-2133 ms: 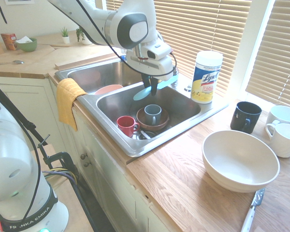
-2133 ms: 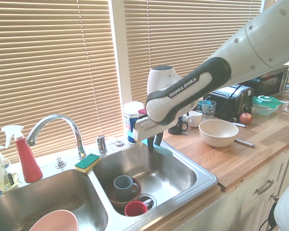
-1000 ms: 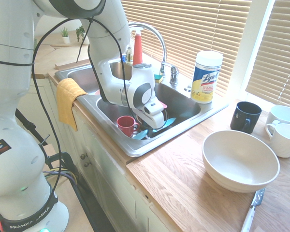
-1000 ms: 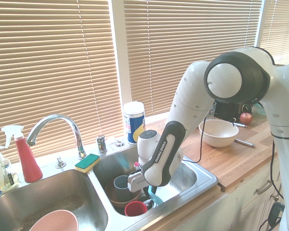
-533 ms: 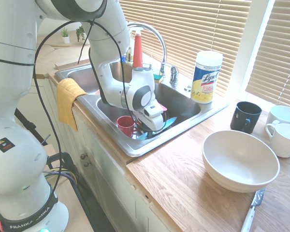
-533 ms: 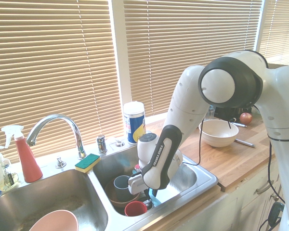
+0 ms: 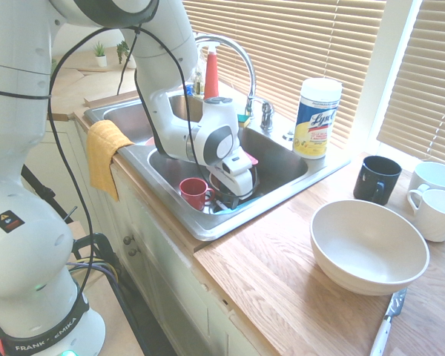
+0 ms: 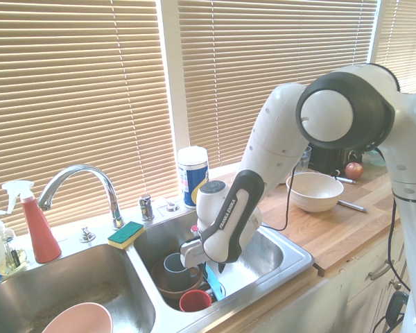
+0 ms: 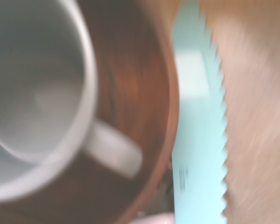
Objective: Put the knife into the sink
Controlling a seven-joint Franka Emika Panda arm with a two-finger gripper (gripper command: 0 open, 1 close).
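Since half a second ago, the arm has lifted slightly inside the sink (image 7: 208,226), and the knife (image 8: 213,283) now lies low in the right basin, propped beside the brown bowl (image 8: 168,283). The end effector (image 8: 209,267) hangs just above it; whether its jaws have released cannot be told from either exterior view. Dishes crowd the basin floor, which probably explains the knife's tilted rest. Only the wrist view shows the serrated blade edge running alongside the bowl's rim, with the grey mug (image 9: 32,102) seated inside.
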